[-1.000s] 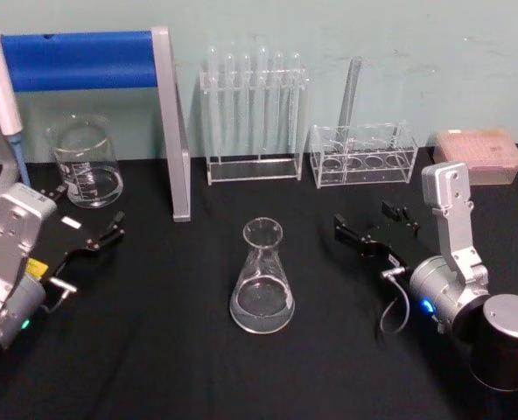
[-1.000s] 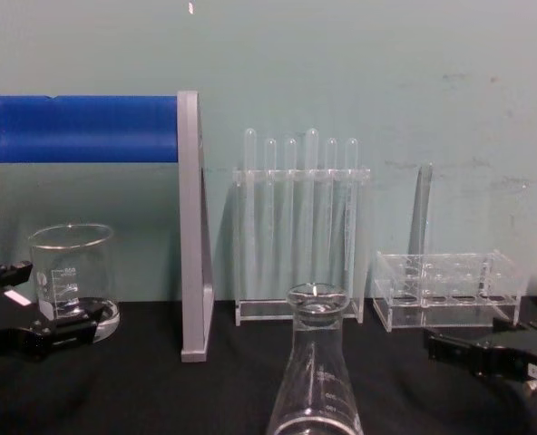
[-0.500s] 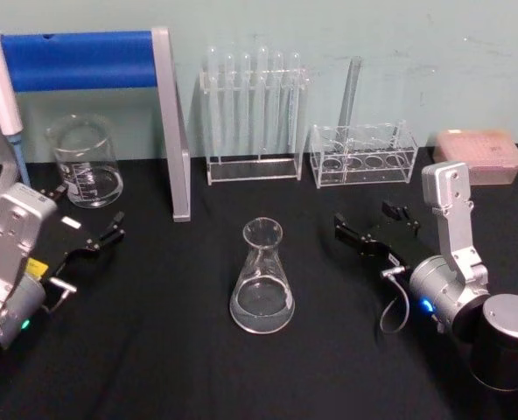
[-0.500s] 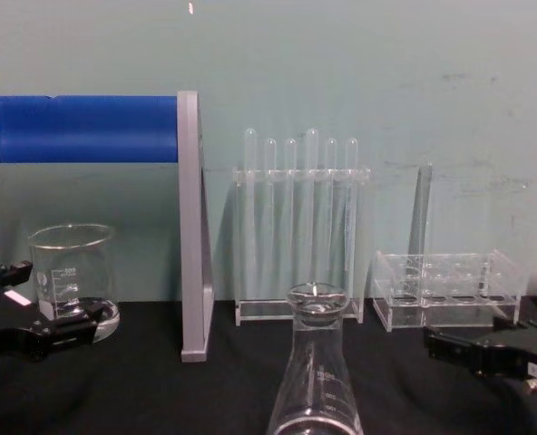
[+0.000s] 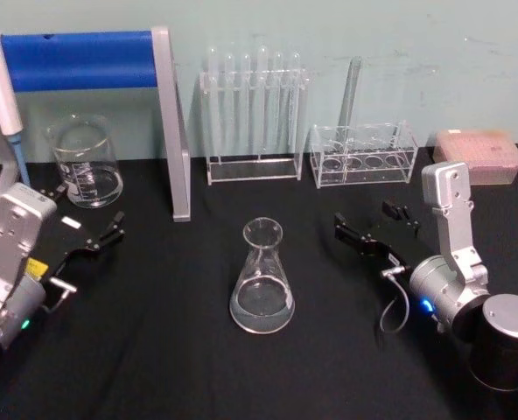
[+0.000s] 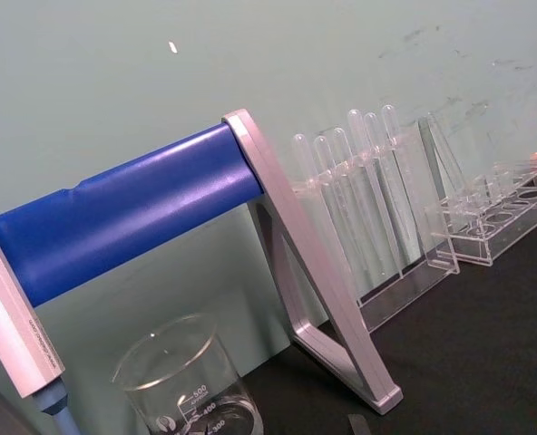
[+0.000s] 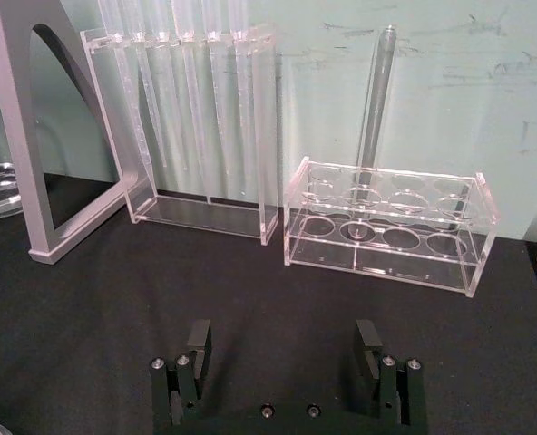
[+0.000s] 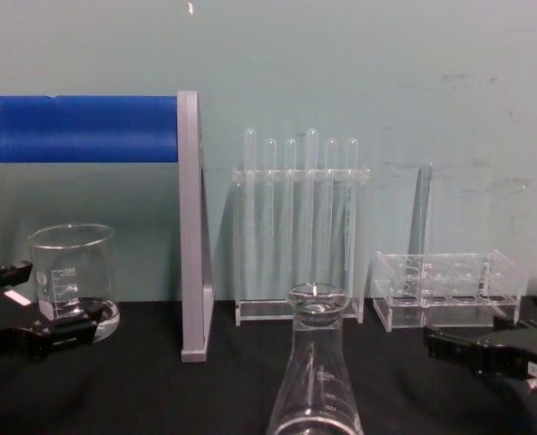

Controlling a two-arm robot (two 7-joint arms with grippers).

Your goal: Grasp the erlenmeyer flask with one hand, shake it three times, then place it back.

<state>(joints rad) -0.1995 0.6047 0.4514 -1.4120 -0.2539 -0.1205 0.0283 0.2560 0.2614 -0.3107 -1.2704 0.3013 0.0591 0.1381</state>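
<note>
The erlenmeyer flask stands upright on the black cloth at the middle of the table, clear glass with a wide base and narrow neck; it rises close in the chest view. My right gripper hovers to the flask's right, open and empty, its jaws spread wide in the right wrist view and low at the right edge of the chest view. It is apart from the flask. My left gripper rests open at the far left, near the beaker.
A glass beaker stands at the back left beside a blue and grey stand. Behind the flask stand a tall test tube rack and a low rack holding one tube. A pink box sits back right.
</note>
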